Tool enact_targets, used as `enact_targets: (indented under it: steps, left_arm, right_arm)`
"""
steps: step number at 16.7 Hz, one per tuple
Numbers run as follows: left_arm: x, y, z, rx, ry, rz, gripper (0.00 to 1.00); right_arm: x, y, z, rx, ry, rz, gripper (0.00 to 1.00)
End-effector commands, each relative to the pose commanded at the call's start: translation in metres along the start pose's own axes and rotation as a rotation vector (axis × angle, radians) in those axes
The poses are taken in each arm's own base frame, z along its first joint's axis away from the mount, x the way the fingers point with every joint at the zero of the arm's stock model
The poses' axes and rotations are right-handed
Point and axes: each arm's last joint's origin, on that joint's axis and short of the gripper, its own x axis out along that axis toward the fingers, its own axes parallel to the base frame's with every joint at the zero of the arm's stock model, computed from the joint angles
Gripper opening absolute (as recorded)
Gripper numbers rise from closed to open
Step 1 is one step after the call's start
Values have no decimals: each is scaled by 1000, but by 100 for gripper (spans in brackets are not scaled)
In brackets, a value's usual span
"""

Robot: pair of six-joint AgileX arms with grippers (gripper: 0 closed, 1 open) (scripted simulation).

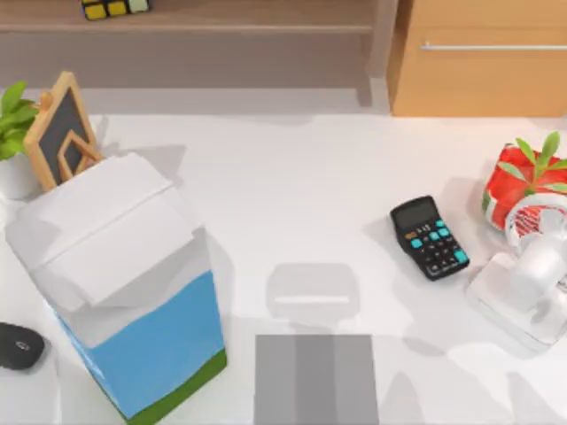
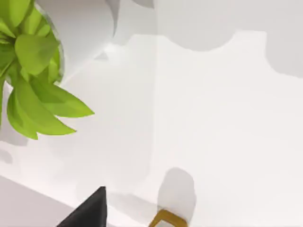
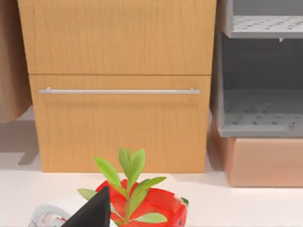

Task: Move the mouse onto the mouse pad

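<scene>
The mouse (image 1: 19, 345) lay on the bench (image 1: 292, 212) at the far left edge of the top view, just beside the tall white and blue carton (image 1: 124, 292), and nothing touched it. The mouse pad (image 1: 316, 379) lay flat at the near edge in the middle, well apart from the mouse, with the carton between them. A black calculator (image 1: 431, 237) lay to the right of the pad. In the left wrist view, a dark tip of the left end effector (image 2: 87, 212) was above the bench, near a green plant (image 2: 33, 75). In the right wrist view, a tip of the right end effector (image 3: 92, 213) was near a red pot (image 3: 151, 208), facing a wooden drawer (image 3: 118, 123). I cannot tell whether either end effector was apart or together
</scene>
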Motion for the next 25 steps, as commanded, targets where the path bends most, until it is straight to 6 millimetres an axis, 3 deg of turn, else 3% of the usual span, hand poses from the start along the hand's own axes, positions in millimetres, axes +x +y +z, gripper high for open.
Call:
enact_targets:
  steps: [3, 6, 13, 17, 21, 25]
  left_arm:
    - [29, -2, 11, 228, -101, -277, 100]
    - [44, -6, 20, 337, -179, -425, 100]
    - [49, -4, 20, 343, -186, -435, 100]
    - [78, 1, 18, 341, -187, -439, 100]
    - [117, -22, 23, 340, -185, -433, 100]
    - [134, -49, 31, 347, -189, -440, 100]
  right_arm:
    - [0, 0, 0, 0, 0, 0, 100]
    - [0, 0, 0, 0, 0, 0, 100]
    - [0, 0, 0, 0, 0, 0, 100]
    - [0, 0, 0, 0, 0, 0, 100]
    - [0, 0, 0, 0, 0, 0, 100]
    - [0, 0, 0, 0, 0, 0, 100]
